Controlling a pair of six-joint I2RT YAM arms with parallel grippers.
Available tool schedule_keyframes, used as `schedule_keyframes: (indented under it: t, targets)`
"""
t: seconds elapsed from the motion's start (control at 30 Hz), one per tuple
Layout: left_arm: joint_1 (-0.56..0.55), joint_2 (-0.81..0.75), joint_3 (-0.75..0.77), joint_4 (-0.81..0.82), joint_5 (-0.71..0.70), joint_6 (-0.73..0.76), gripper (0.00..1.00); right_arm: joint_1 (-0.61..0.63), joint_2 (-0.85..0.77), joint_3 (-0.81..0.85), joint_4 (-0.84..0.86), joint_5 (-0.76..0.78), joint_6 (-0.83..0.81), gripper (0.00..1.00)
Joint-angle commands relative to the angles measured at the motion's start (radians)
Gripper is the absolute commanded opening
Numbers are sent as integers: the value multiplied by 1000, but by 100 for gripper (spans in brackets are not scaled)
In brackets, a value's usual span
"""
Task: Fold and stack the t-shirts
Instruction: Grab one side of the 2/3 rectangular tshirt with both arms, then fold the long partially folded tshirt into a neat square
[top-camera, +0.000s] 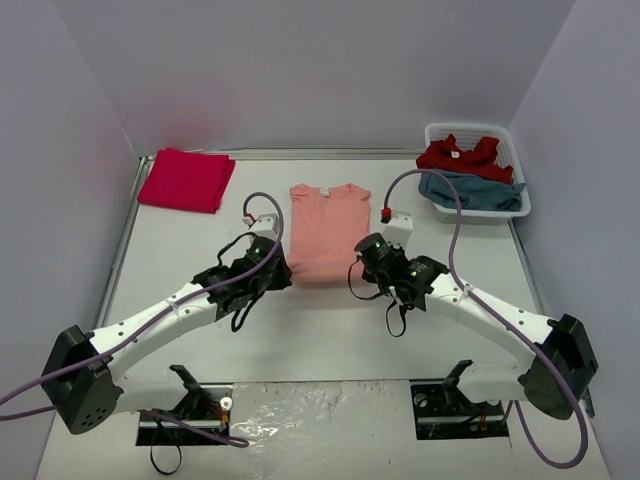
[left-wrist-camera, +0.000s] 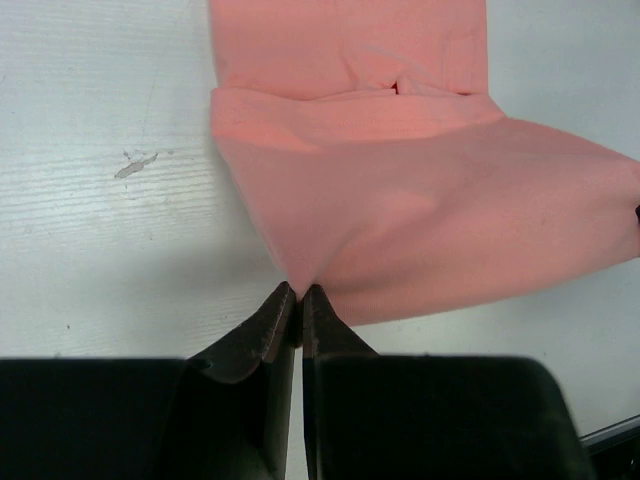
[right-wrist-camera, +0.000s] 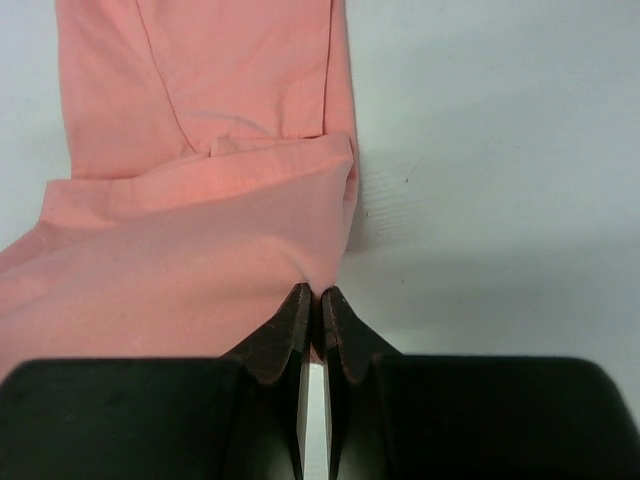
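**So, both pincers are clamped on the salmon tee's near corners**

Biggest thing first: the table is a flat white board, a bit scuffed in the left wrist view. Both arms sit low over it. The left arm and the right arm reach forward and angle inward from their bases, so together they make a wide V that closes in on the shirt.

The salmon-orange t-shirt lies mid-table, soft and matte, with its sides folded in to make a narrow rectangle. Its long axis runs straight away from the bases, with the neck end far and the hem end near. At the near end the cloth rises off the board into sloping folds towards the fingers.

At the far left corner is a crimson t-shirt, folded into a neat flat square. At the far right is a white plastic slotted basket, with another crimson tee crumpled on top of a dusty teal-blue tee.

The left gripper has its dark tapered fingers pressed together on the near left corner of the salmon tee. From the left wrist camera, the cloth fans out from that pinch. The right gripper does the same on the near right corner, jaws closed tight with only a sliver of fabric between the tips.
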Motion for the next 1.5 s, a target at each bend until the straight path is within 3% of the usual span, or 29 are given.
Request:
schedule_keyframes:
  t: [0.0,1.47]
  targets:
    - [41,3,67,-23,-3,34,2,-33,32,61,-17,57,-44,0]
    - [274,357,418,16,189,148,2,-337,382,398,95,-161,-292,0]
